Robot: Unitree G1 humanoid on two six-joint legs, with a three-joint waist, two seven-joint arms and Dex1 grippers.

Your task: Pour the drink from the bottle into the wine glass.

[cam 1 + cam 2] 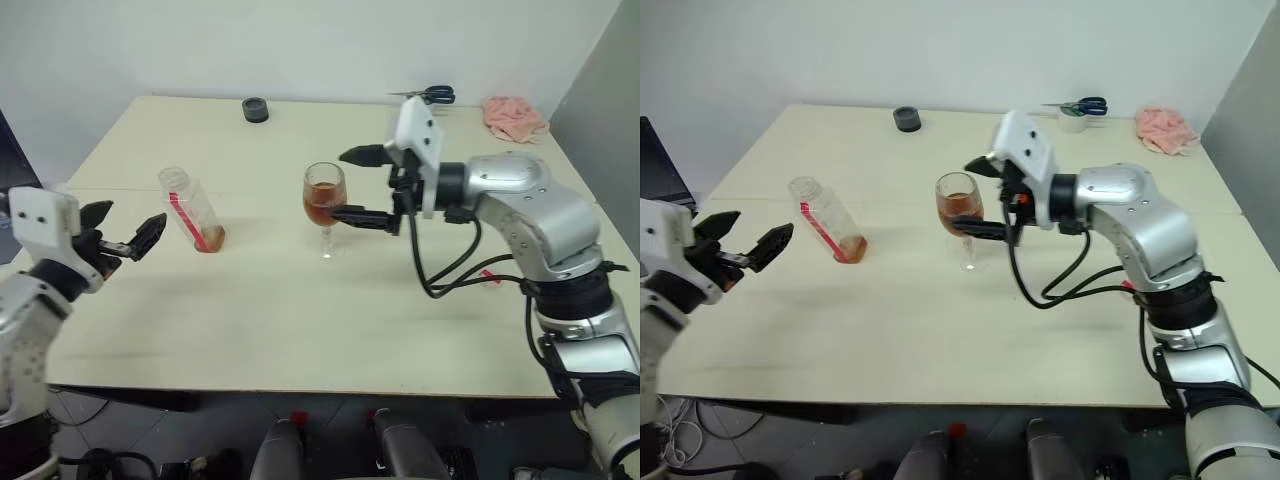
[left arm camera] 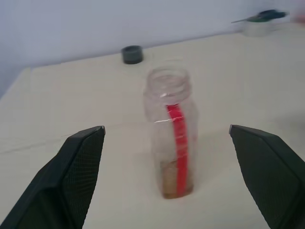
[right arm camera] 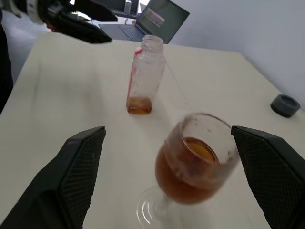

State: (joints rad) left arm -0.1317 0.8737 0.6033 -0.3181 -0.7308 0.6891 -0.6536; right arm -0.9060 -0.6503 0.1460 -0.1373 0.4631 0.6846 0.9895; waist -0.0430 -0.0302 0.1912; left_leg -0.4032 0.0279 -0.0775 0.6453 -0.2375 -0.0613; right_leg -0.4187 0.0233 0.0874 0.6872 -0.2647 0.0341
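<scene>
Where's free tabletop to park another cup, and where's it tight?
Free: the broad front strip of the table, nearer than the bottle and wine glass; also the gap between those two. Tight: around the glass, where the right claw is just beside it, and the far right corner with the scissors and pink cloth.

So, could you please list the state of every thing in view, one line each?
bottle: upright on the table, uncapped, nearly empty, a little drink at the bottom.
wine glass: upright, about half full of amber drink.
left gripper: jaws open, holding nothing, apart from the bottle.
right gripper: jaws open just short of the wine glass bowl, not clamped.
</scene>
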